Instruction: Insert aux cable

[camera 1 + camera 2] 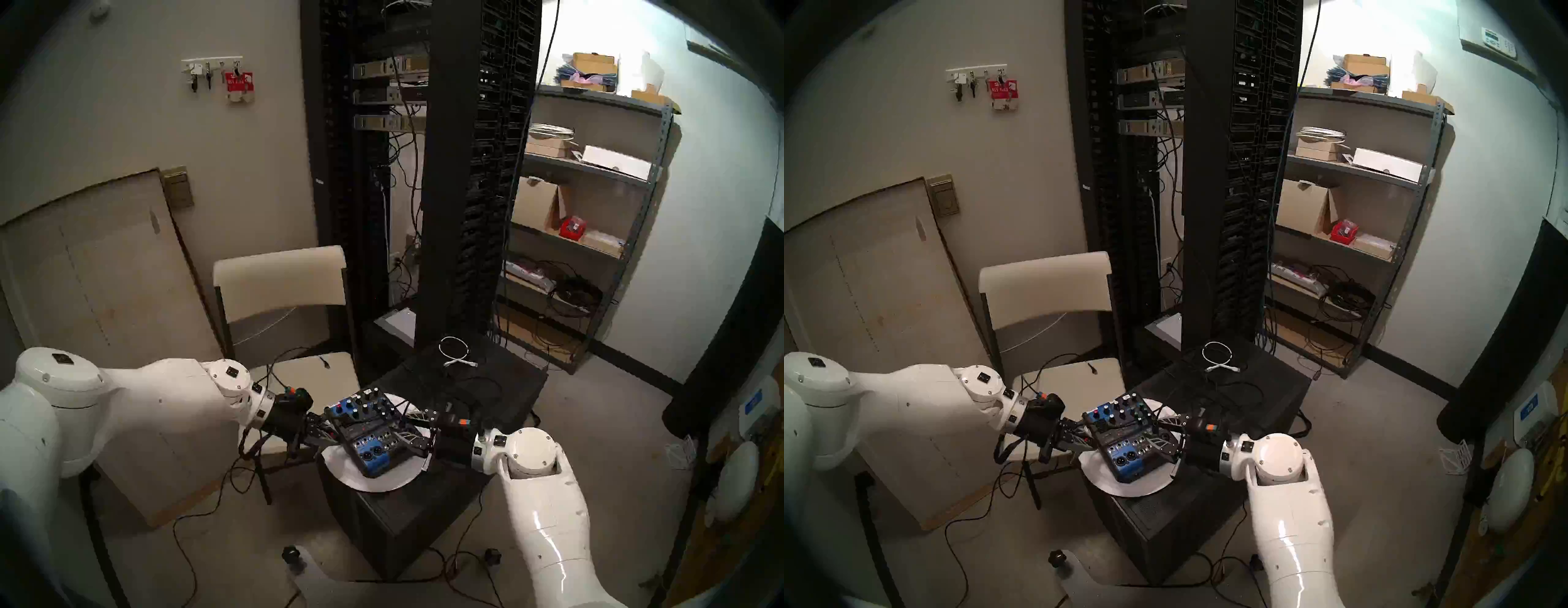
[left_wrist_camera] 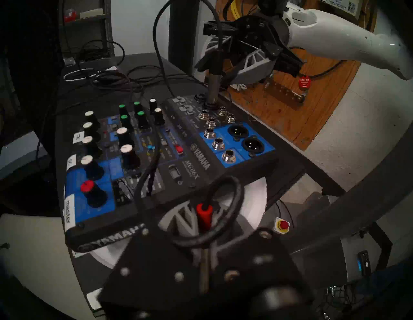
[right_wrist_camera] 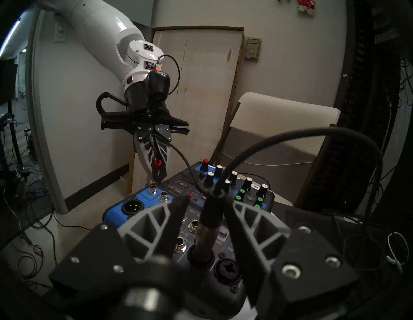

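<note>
Mixer, black and blue with knobs and silver jack sockets (image 2: 169,154), sits on a white round plate (image 1: 382,482) atop the black bench (image 1: 500,382). Left tool (image 3: 159,176) pinches the thin black aux cable's red-banded plug (image 2: 204,215) just beside the mixer's near edge — not in a socket. Right tool (image 3: 204,207) is spread around a second black plug without red band (image 3: 211,220), which stands upright in a mixer socket; contact unclear. White coiled cable (image 1: 455,351) lies farther back.

Head pair looks down; 2 wrist cameras face across the mixer (image 1: 373,437).
</note>
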Robot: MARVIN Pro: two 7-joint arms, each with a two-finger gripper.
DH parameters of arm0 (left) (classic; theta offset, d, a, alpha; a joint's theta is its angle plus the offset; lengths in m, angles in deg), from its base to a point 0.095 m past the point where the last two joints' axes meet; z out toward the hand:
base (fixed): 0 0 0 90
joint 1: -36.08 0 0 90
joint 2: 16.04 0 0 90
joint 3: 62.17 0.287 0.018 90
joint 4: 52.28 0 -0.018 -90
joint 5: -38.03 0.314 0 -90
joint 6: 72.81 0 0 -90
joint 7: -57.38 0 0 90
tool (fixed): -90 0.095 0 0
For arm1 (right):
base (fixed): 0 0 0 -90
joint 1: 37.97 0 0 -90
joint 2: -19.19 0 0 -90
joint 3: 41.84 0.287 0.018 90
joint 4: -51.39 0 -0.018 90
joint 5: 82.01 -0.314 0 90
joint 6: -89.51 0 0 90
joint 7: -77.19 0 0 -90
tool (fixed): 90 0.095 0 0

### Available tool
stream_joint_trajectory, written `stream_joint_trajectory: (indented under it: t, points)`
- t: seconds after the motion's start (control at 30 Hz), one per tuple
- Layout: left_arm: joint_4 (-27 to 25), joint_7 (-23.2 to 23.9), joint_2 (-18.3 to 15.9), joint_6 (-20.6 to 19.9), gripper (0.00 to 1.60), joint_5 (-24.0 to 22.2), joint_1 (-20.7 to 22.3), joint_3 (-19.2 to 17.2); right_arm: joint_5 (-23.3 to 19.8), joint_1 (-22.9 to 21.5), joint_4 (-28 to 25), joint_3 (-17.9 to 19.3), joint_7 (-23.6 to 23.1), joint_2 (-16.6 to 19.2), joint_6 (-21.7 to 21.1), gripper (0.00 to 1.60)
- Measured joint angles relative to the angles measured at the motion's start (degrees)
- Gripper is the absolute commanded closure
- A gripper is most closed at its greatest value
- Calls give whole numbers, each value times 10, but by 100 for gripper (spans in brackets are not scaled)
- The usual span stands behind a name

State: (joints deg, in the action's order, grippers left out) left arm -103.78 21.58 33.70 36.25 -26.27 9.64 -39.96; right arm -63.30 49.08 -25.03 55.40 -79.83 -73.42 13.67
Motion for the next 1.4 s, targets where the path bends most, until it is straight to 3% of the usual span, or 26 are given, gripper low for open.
stream_joint_trajectory:
  t: [0.77, 1.4]
  points:
    - [28, -1, 21, 4, 160, 2, -7, 0, 0, 5, -10, 12, -20, 0, 0, 85]
    - [72, 29, 46, 4, 160, 6, 3, -3, -1, 24, -28, 6, -36, 1, -5, 83]
